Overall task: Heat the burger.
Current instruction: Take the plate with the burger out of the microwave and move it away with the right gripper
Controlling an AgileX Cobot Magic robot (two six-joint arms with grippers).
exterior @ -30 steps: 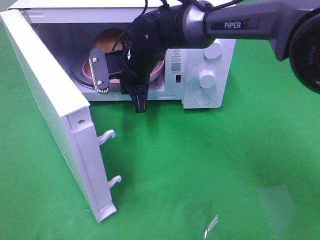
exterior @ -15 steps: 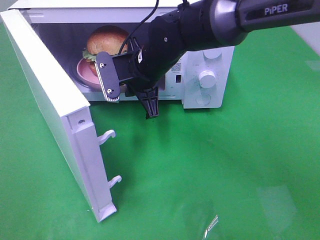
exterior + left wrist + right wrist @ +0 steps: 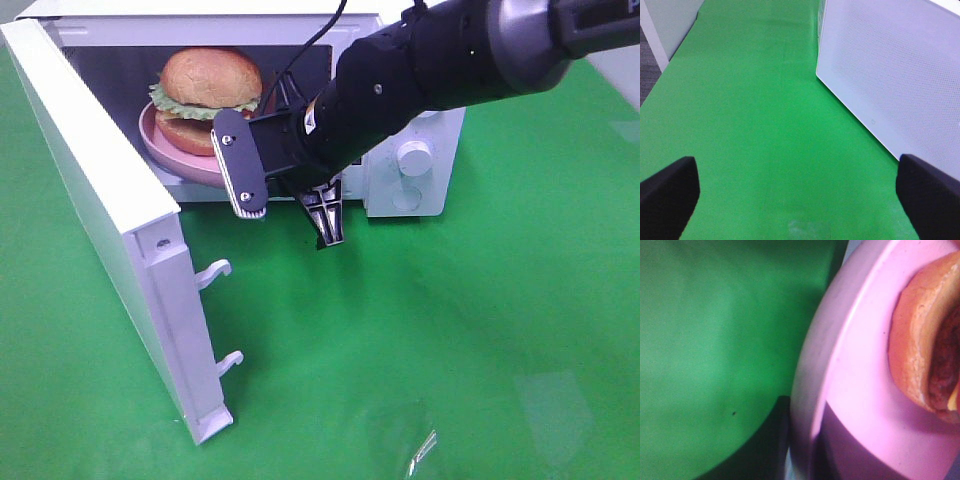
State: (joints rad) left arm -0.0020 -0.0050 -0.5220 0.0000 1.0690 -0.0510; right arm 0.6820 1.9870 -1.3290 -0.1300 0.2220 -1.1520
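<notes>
The burger (image 3: 208, 85), with a golden bun and green lettuce, sits on a pink dish (image 3: 168, 148) in the mouth of the open microwave (image 3: 430, 120). My right gripper (image 3: 288, 215) is at the dish's near rim. A silver-padded finger (image 3: 240, 165) and a black finger (image 3: 325, 215) show in the exterior view. The right half of the right wrist view is filled by the dish's rim (image 3: 840, 370) and the burger's edge (image 3: 920, 340), with green mat on the left. My left gripper (image 3: 800, 200) stands open over bare mat, holding nothing.
The microwave door (image 3: 110, 220) swings out to the front left, its two latch hooks (image 3: 215, 272) pointing right. Two knobs (image 3: 413, 157) sit on the microwave's right panel. A white dotted microwave panel (image 3: 900, 75) lies close to the left gripper. Green mat (image 3: 450, 350) covers the table.
My right arm has swung right and toward the front. The burger, hidden behind the arm a second ago, is now mostly in view. The dish and burger look larger and a little further left.
</notes>
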